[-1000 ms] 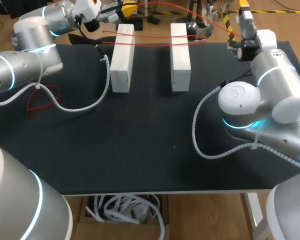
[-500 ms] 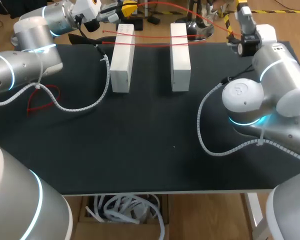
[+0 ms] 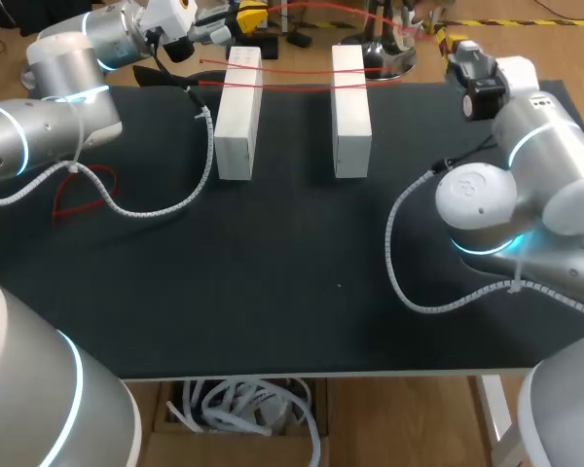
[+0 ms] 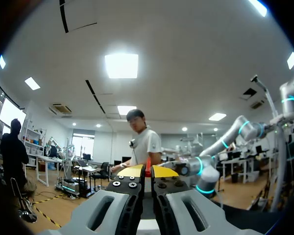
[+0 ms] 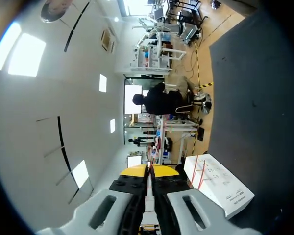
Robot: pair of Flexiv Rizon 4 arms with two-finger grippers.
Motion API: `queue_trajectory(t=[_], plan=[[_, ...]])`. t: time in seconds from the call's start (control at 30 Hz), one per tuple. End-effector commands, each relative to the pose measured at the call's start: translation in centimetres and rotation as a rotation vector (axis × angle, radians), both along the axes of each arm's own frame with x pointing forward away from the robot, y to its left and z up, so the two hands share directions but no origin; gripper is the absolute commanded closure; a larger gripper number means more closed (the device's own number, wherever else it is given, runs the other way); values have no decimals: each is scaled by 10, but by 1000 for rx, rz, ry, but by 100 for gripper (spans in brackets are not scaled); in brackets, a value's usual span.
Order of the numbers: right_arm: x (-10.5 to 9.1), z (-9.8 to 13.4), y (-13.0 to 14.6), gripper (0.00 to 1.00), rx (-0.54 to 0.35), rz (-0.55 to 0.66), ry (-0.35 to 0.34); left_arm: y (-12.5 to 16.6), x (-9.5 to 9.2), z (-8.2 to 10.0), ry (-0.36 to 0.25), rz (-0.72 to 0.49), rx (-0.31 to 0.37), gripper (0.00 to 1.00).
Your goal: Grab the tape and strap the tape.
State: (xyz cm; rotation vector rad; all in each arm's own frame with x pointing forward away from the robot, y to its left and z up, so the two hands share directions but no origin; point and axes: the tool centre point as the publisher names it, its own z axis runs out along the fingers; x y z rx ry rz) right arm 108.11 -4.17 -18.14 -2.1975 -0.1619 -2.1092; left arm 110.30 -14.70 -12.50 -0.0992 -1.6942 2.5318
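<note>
Two lengths of red tape (image 3: 292,86) already lie across the pair of white blocks (image 3: 238,112) on the black desk (image 3: 273,272), one just behind the other, each spanning the gap between them. A third length hangs in the air above the far end of the blocks, running from the left claw (image 3: 248,15) at the far left corner towards the right claw (image 3: 453,44) at the far right corner.

In the left wrist view, the left claw (image 4: 148,170) is closed, with a sliver of red pinched between its yellow tips. In the right wrist view, the right claw (image 5: 148,169) also has its tips pressed together. Only a very thin line shows between them, so it probably holds the other end of the tape, though the sliver is too fine to be sure. One block shows beside it with red lines across its top.

As a judgement, the grabbing looks done and the strapping is partly done. What remains is to bring the raised length down, taut, across both blocks beside the other two.
</note>
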Motion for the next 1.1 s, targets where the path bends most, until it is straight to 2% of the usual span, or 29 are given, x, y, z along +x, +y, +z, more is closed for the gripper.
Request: queue_trajectory(t=[0.03, 0.07, 0.17, 0.33, 0.53, 0.6, 0.67, 0.7, 0.77, 0.83, 0.9, 1.0, 1.1], plan=[[-6, 2, -3, 100, -8, -2, 18, 0, 2, -1, -2, -5, -2, 100], [-7, 2, -3, 100, -10, -2, 20, 0, 2, -1, -2, -5, -2, 100], [-8, 2, -4, 91, -14, -2, 23, 0, 2, -1, -2, -5, -2, 100], [-8, 1, -4, 95, -16, 1, 24, 0, 2, -1, -2, -5, -2, 100], [-7, 1, -3, 91, -20, 5, 22, 0, 2, -1, -2, -5, -2, 100], [-6, 1, -3, 98, -22, 7, 20, 0, 2, -1, -2, -5, -2, 100], [-5, 2, -3, 96, -25, 7, 17, 0, 2, -1, -2, -5, -2, 100], [-4, 2, -3, 100, -26, 8, 15, 0, 2, -1, -2, -5, -2, 100], [-3, 2, -4, 100, -30, 8, 11, 0, 2, -1, -2, -5, -2, 100], [-2, 3, -4, 95, -37, 11, 11, 0, 2, -1, -2, -5, -2, 100], [-2, 4, -4, 86, -37, 11, 10, 0, 2, -1, -2, -5, -2, 100], [0, 4, -4, 87, -43, 13, 10, 0, 2, -1, -2, -5, -2, 100], [1, 5, -4, 95, -45, 15, 8, 0, 2, -1, -2, -5, -2, 100]])
